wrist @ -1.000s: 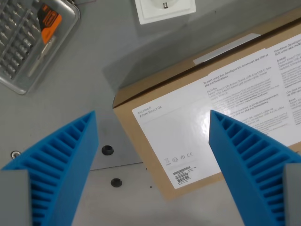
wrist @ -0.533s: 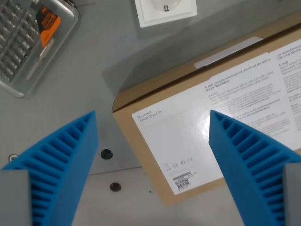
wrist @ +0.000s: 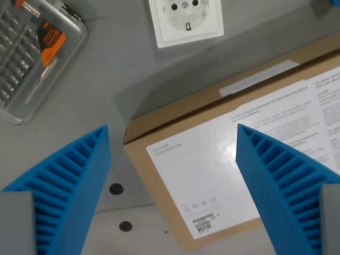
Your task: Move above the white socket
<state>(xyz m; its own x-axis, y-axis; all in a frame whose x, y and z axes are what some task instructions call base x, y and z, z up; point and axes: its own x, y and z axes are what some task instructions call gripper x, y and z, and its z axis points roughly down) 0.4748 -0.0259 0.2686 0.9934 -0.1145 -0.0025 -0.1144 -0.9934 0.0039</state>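
Gripper (wrist: 172, 196) hanging wide open and empty over the cardboard box, white socket lying at the top edge of the wrist view.

The two blue ribbed fingers (wrist: 69, 191) are standing far apart at the lower corners, gripping nothing. Between them the cardboard box (wrist: 159, 114) with its white printed label (wrist: 212, 175) is filling the middle and the wrist view's right. The white socket (wrist: 185, 21) is sitting flat on the grey table (wrist: 106, 69), just beyond the box's far edge and apart from it. A clear screwdriver bit case (wrist: 32, 53) with an orange insert is lying at the wrist view's upper left, well apart from the socket. Two dark holes (wrist: 116, 188) are showing in the table beside the box's near corner.
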